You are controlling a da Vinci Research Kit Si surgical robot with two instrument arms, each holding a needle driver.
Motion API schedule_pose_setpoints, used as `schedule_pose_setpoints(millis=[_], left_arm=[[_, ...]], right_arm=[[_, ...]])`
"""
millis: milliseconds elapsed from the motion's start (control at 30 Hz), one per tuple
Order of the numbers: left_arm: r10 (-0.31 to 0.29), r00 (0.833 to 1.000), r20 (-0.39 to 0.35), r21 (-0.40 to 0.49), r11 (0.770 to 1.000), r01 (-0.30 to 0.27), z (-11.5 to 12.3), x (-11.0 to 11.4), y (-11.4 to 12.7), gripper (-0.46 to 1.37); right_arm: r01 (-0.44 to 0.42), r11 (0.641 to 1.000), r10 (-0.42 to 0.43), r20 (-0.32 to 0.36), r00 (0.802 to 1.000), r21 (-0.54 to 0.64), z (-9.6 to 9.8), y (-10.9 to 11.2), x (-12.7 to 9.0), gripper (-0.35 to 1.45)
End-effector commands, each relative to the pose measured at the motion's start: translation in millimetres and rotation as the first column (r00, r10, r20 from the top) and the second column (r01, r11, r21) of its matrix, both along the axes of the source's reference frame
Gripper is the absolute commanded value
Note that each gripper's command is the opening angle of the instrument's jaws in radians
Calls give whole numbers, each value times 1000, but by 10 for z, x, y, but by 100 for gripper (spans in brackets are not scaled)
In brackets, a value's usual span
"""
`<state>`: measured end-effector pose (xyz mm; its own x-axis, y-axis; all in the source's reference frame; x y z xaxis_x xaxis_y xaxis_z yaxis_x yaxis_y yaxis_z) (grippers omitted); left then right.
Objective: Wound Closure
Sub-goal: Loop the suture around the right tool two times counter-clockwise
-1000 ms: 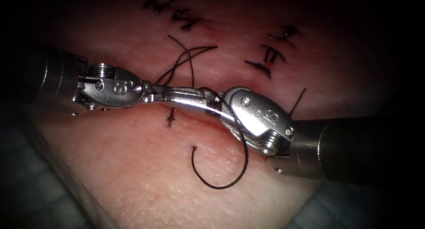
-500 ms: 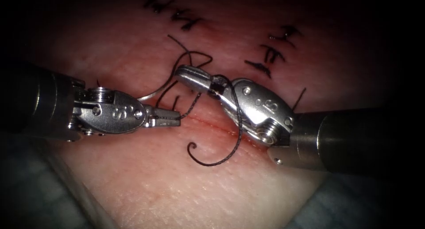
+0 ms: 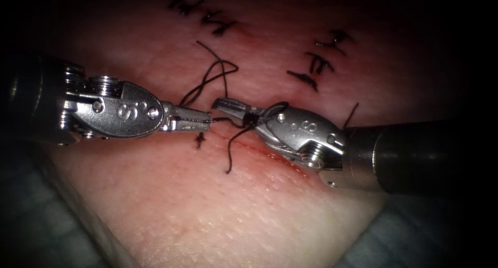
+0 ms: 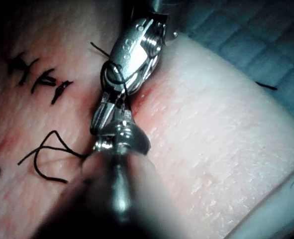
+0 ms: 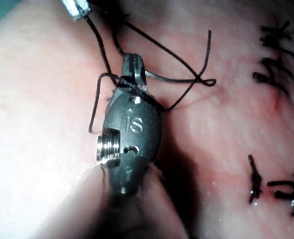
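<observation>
Two tools meet tip to tip over the cut at the centre of the endoscope view. The left tool (image 3: 199, 118) comes in from the left edge with its jaws pressed together on the thread (image 3: 220, 120), which runs taut from their tip to the right tool (image 3: 228, 106). The thread is wound around the right tool just behind its jaws; whether those jaws pinch anything I cannot tell.

Half a second ago the left tool sat lower and the right tool's tip was raised toward the upper middle; a second ago a wide loop hung below the right tool. Now that loop is gone. What is left is a short free tail (image 3: 231, 154) hanging down across the cut (image 3: 259, 150) to the lower middle of the frame, and the wrap sits tighter on the right tool. Judging by this, slack has been drawn up through the wrap, as in forming a knot.

Loose thread (image 3: 215, 73) lies crossed on the tissue (image 3: 249, 216) above the tools, with finished stitches (image 3: 319, 63) in the upper right. I can make out no needle.
</observation>
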<state>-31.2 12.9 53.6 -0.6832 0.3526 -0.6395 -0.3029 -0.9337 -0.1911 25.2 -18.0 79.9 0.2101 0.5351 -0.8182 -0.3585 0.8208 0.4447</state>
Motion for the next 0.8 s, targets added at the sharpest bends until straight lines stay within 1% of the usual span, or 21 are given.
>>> schedule_pose_setpoints(millis=[33, 133, 267, 367, 467, 533, 567, 600, 633, 733, 800], left_arm=[[10, 1000, -2, 0, 1000, -10, 0, 0, 2, -35], [21, 1000, -6, -5, 1000, -21, -2, 1, 17, -35], [33, 999, -8, -12, 999, -33, -5, -2, 37, -35], [36, 999, -10, -16, 999, -36, -2, -3, 45, -35], [42, 999, -7, -17, 999, -42, 6, -3, 52, -35], [53, 999, 1, -11, 999, -53, 13, -3, 53, -35], [61, 998, 6, -9, 998, -61, 17, -3, 53, -35], [75, 997, 14, -6, 997, -75, 27, -3, 51, -35], [78, 997, 12, -5, 997, -78, 29, -3, 51, -35], [85, 996, 26, 14, 996, -86, 46, -3, 43, -35], [84, 996, 33, 32, 996, -85, 61, -4, 33, -35]], right_arm=[[16, 1000, -16, -12, 1000, 2, 0, 0, 2, -35], [82, 997, -82, -27, 996, 12, 4, -6, 14, -35], [144, 990, -144, -52, 988, 3, 11, -17, 29, -35], [169, 986, -168, -61, 984, -3, 14, -22, 33, -35], [197, 980, -198, -78, 977, -11, 15, -27, 34, -35], [210, 978, -210, -87, 974, -13, 14, -29, 33, -35], [208, 978, -209, -97, 973, -18, 13, -30, 32, -35], [202, 979, -204, -122, 971, -29, 11, -31, 31, -35], [201, 979, -203, -126, 971, -30, 11, -31, 30, -35], [181, 982, -187, -168, 968, -46, 7, -30, 29, -35], [164, 985, -172, -206, 963, -58, 3, -29, 29, -35]])
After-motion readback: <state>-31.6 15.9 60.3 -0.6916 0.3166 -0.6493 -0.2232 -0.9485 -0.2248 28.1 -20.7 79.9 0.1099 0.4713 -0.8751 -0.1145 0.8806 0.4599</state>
